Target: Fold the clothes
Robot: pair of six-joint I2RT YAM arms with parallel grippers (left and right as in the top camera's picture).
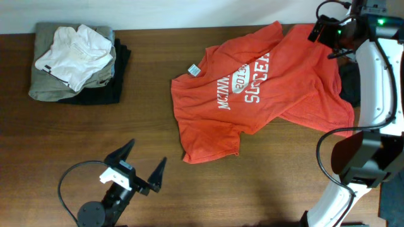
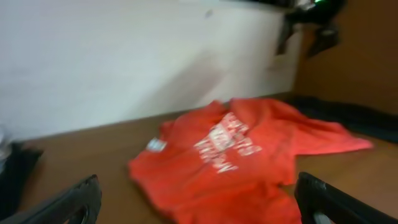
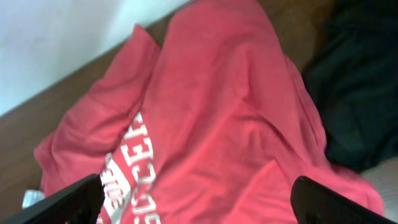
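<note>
Overhead top-down, wrist views low, sharing T-shirt [image 1: 265,88]

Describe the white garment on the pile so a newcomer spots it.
On the wooden table, find the clothes pile at the far left, away from the red-orange T-shirt. The white garment lies crumpled on top, above an olive-grey garment and a black garment.

Brown wood table [image 1: 76,145], dark grain lines running side to side. White wall [image 1: 158,11] right behind table's far edge, plain and pale. Wall meets table in straight line. Light soft and even, small dim shadows on wood.
</note>
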